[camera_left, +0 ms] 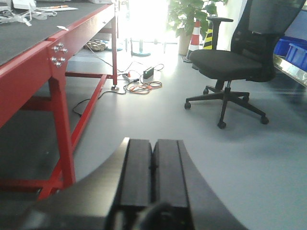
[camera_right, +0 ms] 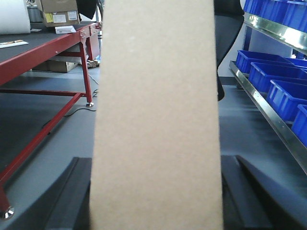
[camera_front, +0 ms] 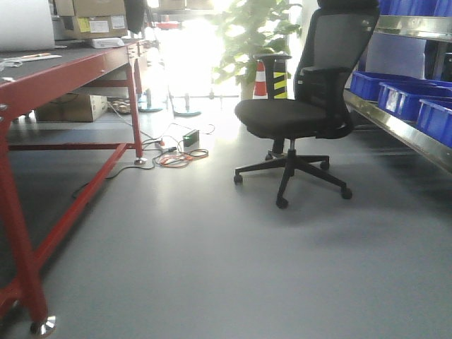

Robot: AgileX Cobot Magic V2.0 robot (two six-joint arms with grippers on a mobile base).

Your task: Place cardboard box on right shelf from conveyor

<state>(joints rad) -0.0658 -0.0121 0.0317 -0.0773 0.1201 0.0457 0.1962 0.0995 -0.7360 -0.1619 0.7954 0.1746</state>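
The cardboard box, plain tan and upright, fills the middle of the right wrist view. My right gripper is shut on it, with a dark finger pressed to each side. The right shelf runs along the right, its steel lip shining below blue bins. The conveyor, with its red frame and dark belt, stands on the left. My left gripper is shut with nothing in it and hangs over bare grey floor. Neither gripper shows in the front view.
A black office chair stands on the floor between conveyor and shelf. Blue bins sit on the shelf. Cables lie on the floor near the far conveyor leg. A plant and a striped cone stand at the back.
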